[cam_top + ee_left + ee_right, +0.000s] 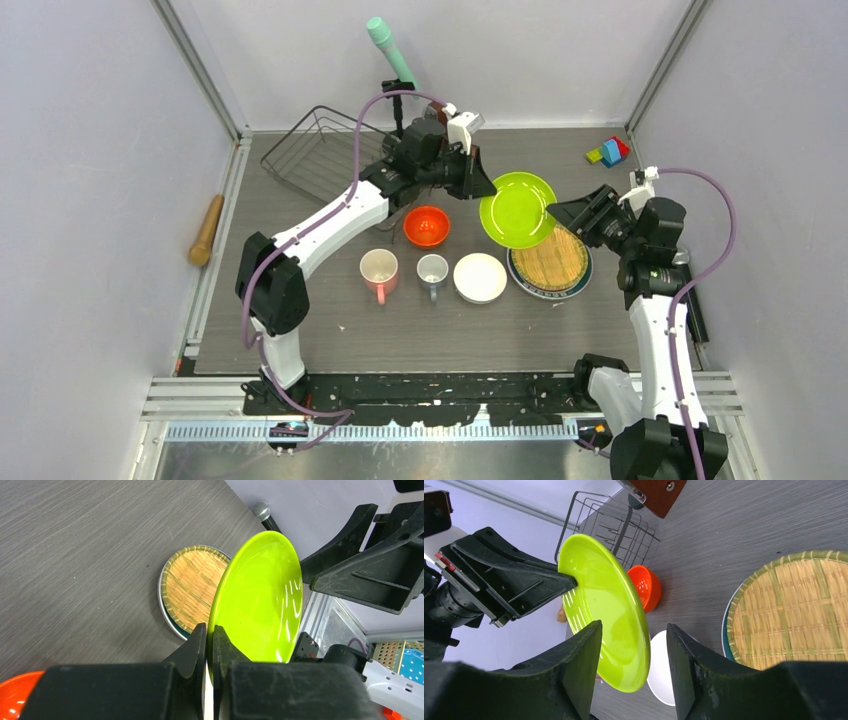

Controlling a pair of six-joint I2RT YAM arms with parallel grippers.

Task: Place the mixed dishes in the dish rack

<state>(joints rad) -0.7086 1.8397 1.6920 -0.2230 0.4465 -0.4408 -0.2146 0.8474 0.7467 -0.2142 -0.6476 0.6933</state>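
My left gripper (486, 187) (210, 630) is shut on the left rim of the lime-green plate (518, 210) (260, 600) (604, 610) and holds it tilted above the table. My right gripper (556, 211) (634, 625) is open at the plate's right rim, its jaws apart and not touching it. The tan plate (550, 260) (192, 585) (794, 610) lies on the teal-rimmed plate (548, 292). The orange-red bowl (427, 226) (646, 586), pink mug (379, 270), grey-blue mug (432, 270) and white bowl (480, 277) (659, 675) sit mid-table. The dish rack (315, 150) (614, 520) stands at the back left.
A wooden rolling pin (206, 230) lies off the mat's left edge. Coloured blocks (608, 152) sit at the back right corner. A teal microphone (390, 45) on a stand rises behind the rack. Walls close in on three sides.
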